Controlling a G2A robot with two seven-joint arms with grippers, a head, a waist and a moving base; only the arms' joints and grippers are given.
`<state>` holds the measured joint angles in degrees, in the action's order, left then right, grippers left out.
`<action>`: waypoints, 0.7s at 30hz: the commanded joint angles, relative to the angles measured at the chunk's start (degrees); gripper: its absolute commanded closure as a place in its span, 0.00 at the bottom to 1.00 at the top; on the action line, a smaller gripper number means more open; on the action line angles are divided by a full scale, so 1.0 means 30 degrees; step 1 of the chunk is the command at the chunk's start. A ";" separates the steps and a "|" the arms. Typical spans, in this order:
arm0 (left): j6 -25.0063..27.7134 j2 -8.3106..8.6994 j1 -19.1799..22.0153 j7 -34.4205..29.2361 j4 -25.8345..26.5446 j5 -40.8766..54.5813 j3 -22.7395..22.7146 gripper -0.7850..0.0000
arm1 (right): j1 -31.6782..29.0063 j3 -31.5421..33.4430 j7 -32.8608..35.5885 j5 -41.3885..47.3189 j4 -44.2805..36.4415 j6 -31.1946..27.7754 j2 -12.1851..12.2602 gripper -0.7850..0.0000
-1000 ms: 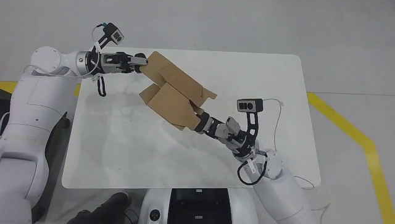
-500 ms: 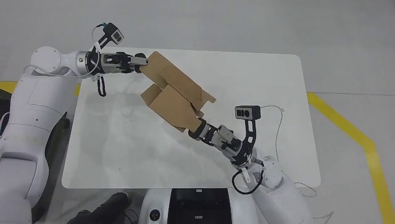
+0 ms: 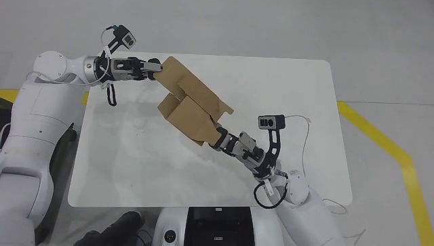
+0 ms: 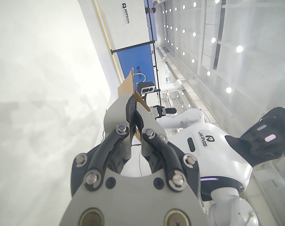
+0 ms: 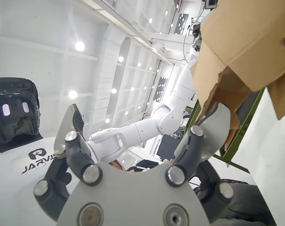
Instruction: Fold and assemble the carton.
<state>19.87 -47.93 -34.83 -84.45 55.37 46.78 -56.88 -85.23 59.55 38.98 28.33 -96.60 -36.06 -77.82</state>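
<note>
Top view: a brown cardboard carton (image 3: 191, 101), partly folded with loose flaps sticking out, sits over a white table (image 3: 285, 97) between two robot arms. The left pincer (image 3: 155, 67) meets the carton at one corner, and the carton stretches away from it toward the other arm. The right pincer (image 3: 218, 137) is at the opposite corner, touching the cardboard there. Whether either pincer's fingers are together or apart cannot be told from this height.

Left wrist view: the left pincer (image 4: 133, 105) is clamped on the carton (image 4: 125, 86). Its two pale fingers are pressed together with a thin cardboard edge sandwiched between the dark pads. The cardboard runs straight on past the fingertips, seen edge-on. The table (image 4: 38, 59) lies off to one side of the pincer.

Right wrist view: the right pincer (image 5: 144, 116) stands wide apart and holds nothing between its fingers. One finger (image 5: 215, 118) rests against a ragged, torn flap edge of the carton (image 5: 246, 31), which sits just beyond that fingertip and spreads outward from it in folded panels. The other finger (image 5: 73, 119) is well apart from the cardboard, out in open air.
</note>
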 commanded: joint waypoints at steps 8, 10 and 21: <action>0.0000 0.0000 0.0000 0.0000 0.0000 0.0002 0.0000 1.00 | 0.0779 -0.0592 -0.0502 0.0031 0.1681 0.0301 -0.0128 0.22; 0.0000 0.0000 0.0000 0.0000 0.0000 0.0002 0.0000 1.00 | 0.0849 -0.0721 -0.0535 -0.0135 0.1817 0.0421 -0.0139 0.40; 0.0000 0.0000 0.0000 0.0000 0.0000 0.0002 0.0000 1.00 | 0.1226 -0.1310 -0.1254 -0.1329 0.2662 0.1607 -0.0197 0.55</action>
<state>19.87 -47.93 -34.83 -84.45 55.37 46.78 -56.88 -81.69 55.76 35.34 24.53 -88.78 -31.39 -78.38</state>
